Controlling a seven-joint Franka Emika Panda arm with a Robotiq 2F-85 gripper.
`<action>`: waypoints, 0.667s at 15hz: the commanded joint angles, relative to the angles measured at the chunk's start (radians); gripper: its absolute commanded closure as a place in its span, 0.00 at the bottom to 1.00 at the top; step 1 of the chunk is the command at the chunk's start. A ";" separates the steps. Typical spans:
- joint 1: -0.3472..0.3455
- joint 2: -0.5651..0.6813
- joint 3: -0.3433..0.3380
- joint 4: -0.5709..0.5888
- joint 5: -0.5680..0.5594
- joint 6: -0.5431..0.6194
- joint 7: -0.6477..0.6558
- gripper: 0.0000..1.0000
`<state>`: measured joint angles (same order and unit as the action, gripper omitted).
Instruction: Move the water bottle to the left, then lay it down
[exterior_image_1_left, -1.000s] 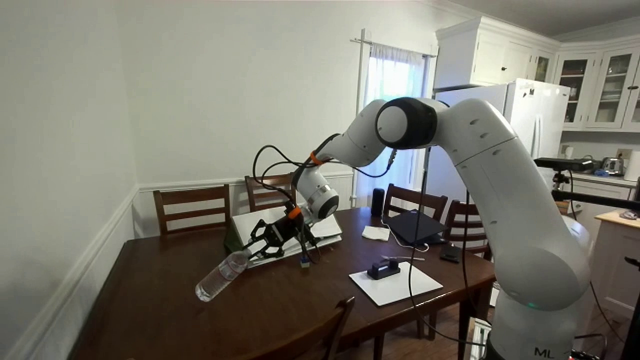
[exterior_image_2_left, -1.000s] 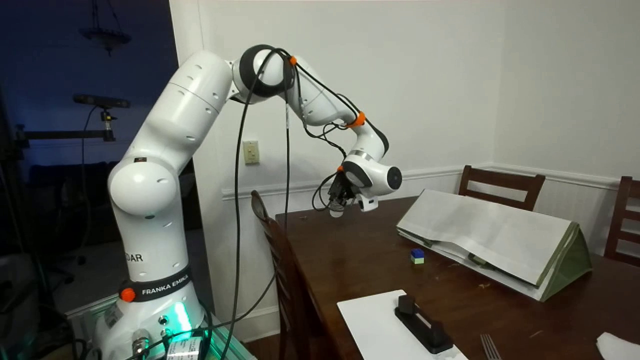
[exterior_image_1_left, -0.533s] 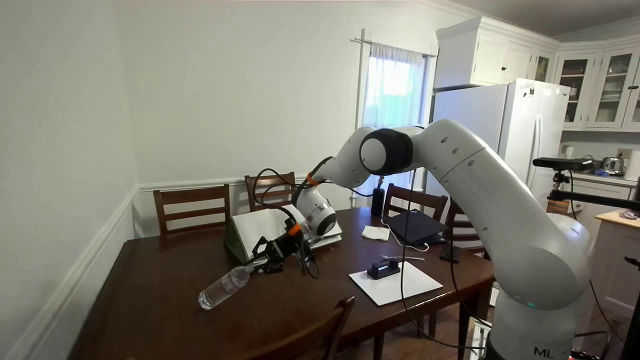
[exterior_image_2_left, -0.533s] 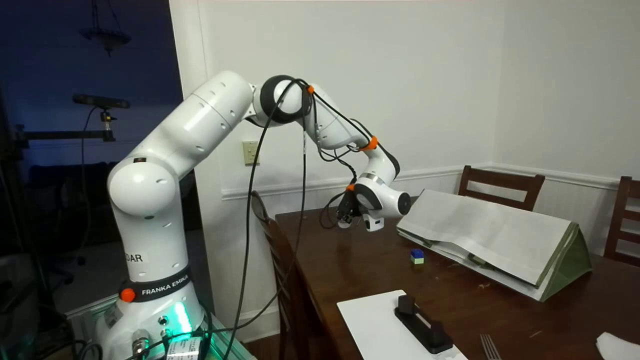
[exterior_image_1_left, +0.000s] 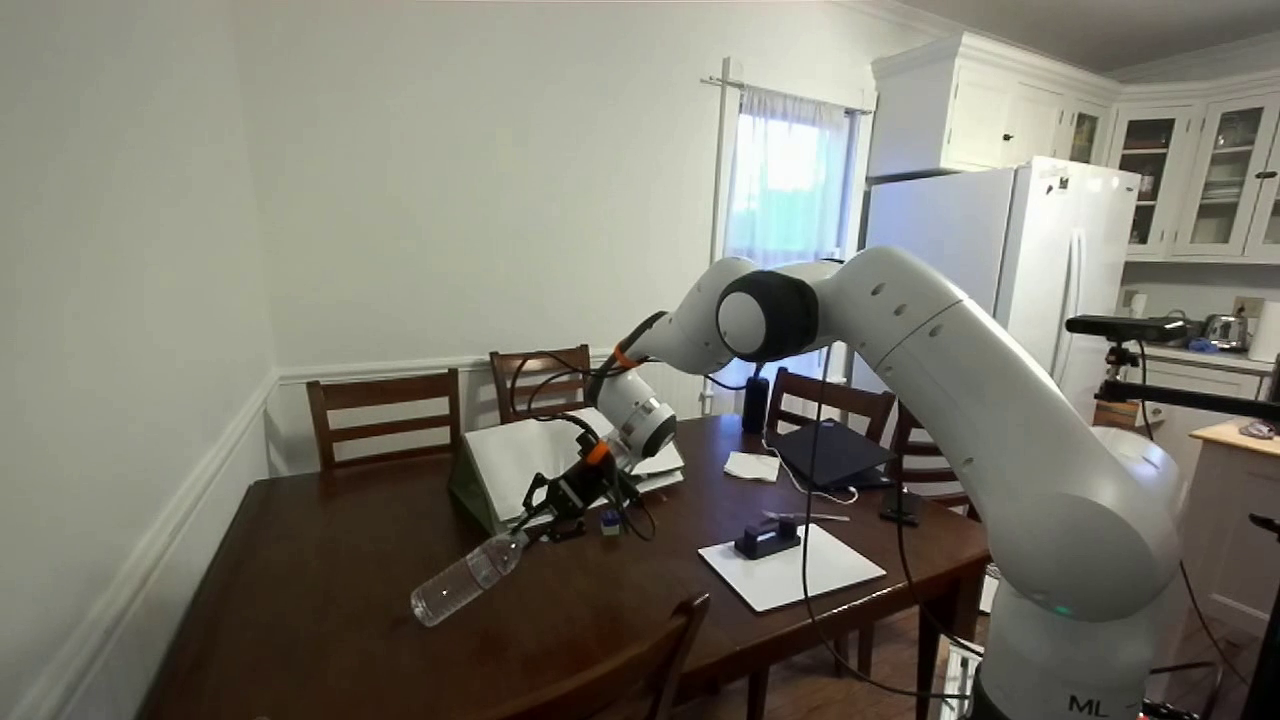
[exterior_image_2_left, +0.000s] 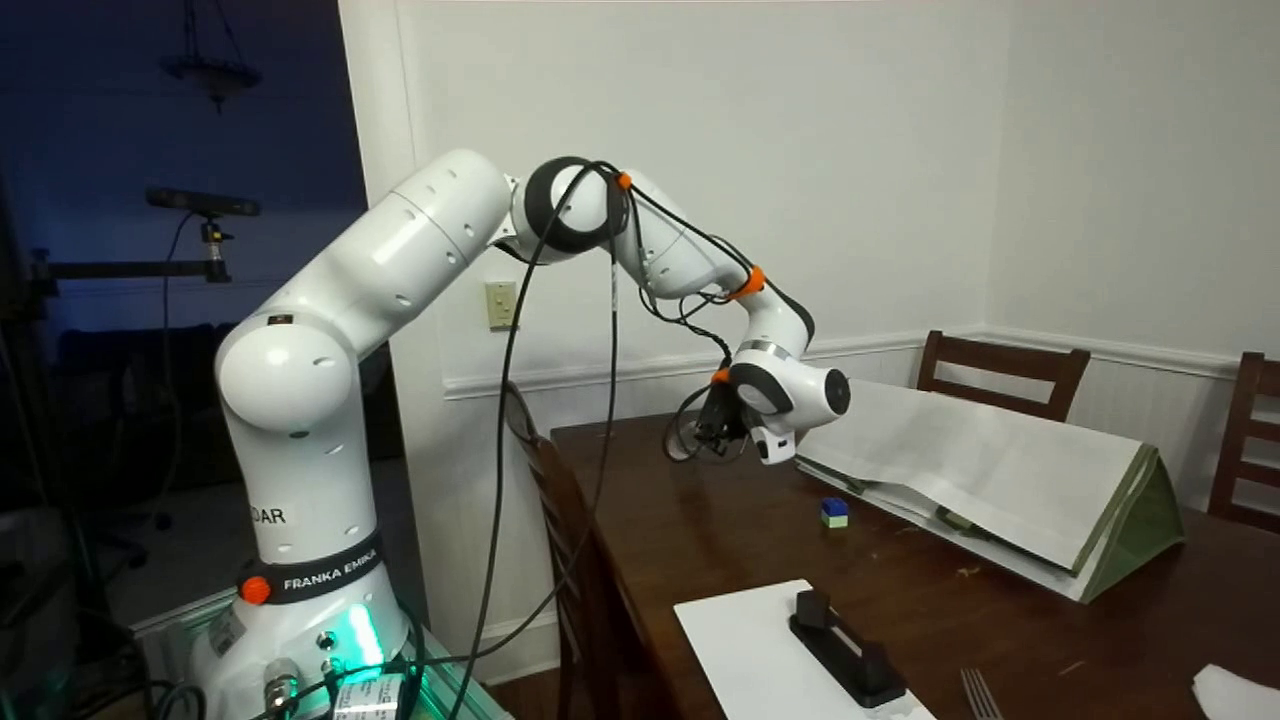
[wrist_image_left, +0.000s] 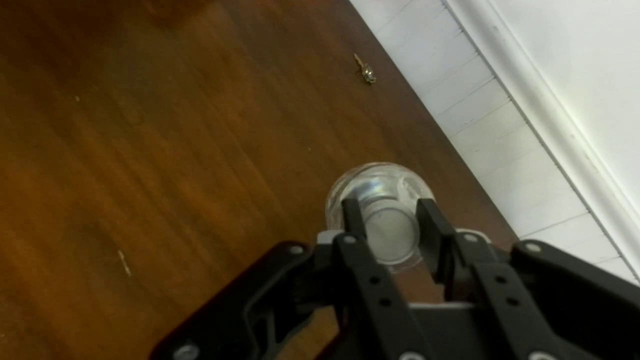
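Note:
The clear plastic water bottle (exterior_image_1_left: 465, 582) is tilted well over, neck toward my gripper and base lower and farther left in an exterior view. My gripper (exterior_image_1_left: 523, 528) is shut on its neck. In the wrist view the pale cap (wrist_image_left: 391, 234) sits between the two black fingertips, with the bottle's round body beyond. I cannot tell whether the base touches the dark wooden table (exterior_image_1_left: 320, 560). In an exterior view my gripper (exterior_image_2_left: 714, 430) and the arm's cables partly hide the bottle (exterior_image_2_left: 683, 440).
A white-paged green flip pad (exterior_image_2_left: 980, 470) stands behind the gripper. A small blue and green block (exterior_image_2_left: 834, 512) lies near it. A white board (exterior_image_1_left: 800, 585) bears a black holder (exterior_image_1_left: 767, 538). A chair (exterior_image_1_left: 640, 660) stands at the near edge. A wall (wrist_image_left: 530, 145) runs beside the table.
The arm has come down, lowering the bottle toward the table. The bottle is tilted flatter. Lately, gripper and bottle have shifted slightly right in both exterior views. The grip has stayed shut.

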<state>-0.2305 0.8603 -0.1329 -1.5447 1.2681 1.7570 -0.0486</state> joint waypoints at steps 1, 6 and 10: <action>0.002 0.029 -0.020 0.060 -0.087 0.003 0.067 0.88; -0.018 0.047 -0.020 0.103 -0.136 -0.007 0.076 0.42; -0.033 0.054 -0.027 0.134 -0.197 -0.020 0.089 0.16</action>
<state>-0.2407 0.8910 -0.1608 -1.4712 1.1292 1.7598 0.0045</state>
